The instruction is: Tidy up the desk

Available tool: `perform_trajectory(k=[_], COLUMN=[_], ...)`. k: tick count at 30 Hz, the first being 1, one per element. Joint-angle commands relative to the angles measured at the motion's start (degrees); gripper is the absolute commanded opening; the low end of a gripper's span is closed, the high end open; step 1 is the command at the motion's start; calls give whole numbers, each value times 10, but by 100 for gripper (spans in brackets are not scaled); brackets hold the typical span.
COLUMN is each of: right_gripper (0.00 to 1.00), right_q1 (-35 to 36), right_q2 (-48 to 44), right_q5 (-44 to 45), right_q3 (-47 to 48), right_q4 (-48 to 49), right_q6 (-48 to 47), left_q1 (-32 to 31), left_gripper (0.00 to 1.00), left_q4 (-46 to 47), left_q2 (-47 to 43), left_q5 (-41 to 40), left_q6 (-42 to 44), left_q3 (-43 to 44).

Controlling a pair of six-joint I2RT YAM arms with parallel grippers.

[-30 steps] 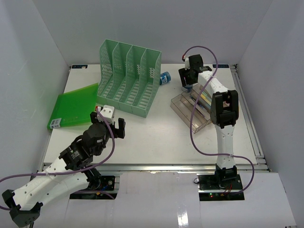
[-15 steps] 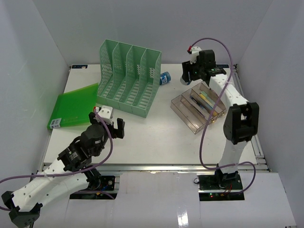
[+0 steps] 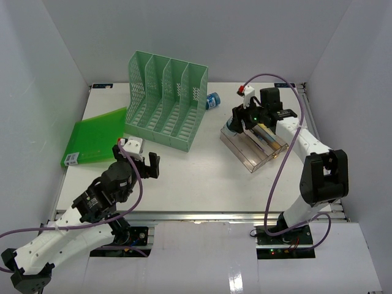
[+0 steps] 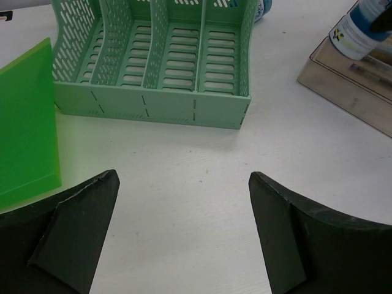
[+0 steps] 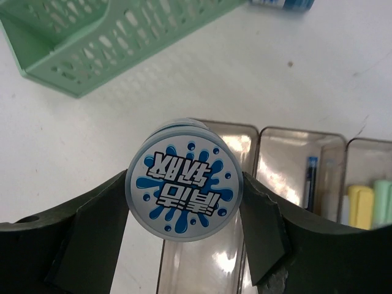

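The desk (image 3: pixel 202 177), a white tabletop walled in white with a metal rail along its near edge, fills the middle of the overhead view and carries everything else. On its rear left part stands the green mesh file rack (image 3: pixel 165 101), upright, its four slots open toward the near side. Just left of the rack a flat green folder (image 3: pixel 95 138) lies by the desk's left edge. Right of centre sits the clear tiered tray (image 3: pixel 248 154), set at an angle, well apart from the rack. The left gripper (image 3: pixel 137 160) hovers high over bare desk in front of the rack, its jaws spread wide with nothing between them. The right gripper (image 3: pixel 237 120) is over the tray's left end, its fingers closed on either side of a white bottle (image 5: pixel 184 187) whose round lid bears a blue splash print with lettering. Whether the bottle touches the tray cannot be told. A second bottle (image 3: pixel 212 100), blue-capped, lies on its side behind the rack's right corner. In the tray's compartments lie a blue pen (image 5: pixel 310 177) and a yellow highlighter (image 5: pixel 358 205).
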Motion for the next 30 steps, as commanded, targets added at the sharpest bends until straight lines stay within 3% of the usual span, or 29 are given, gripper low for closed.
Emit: perform_trajectory(k=[1, 14, 20, 30], right_gripper=[8, 12, 20, 64], right_q1=[-2, -2, -2, -1], right_q2=[-5, 33, 46, 58], right_q5=[-6, 37, 62, 44], right_q3=[6, 15, 23, 55], right_q4=[28, 15, 14, -11], right_q6=[-18, -40, -48, -58], left_q1=[2, 2, 3, 2], left_gripper=[98, 98, 98, 98], left_q4=[9, 9, 9, 10], left_q2=[-6, -13, -15, -17], left_q5=[0, 4, 5, 2], left_q6=[4, 4, 4, 6], left_q3=[-2, -1, -2, -2])
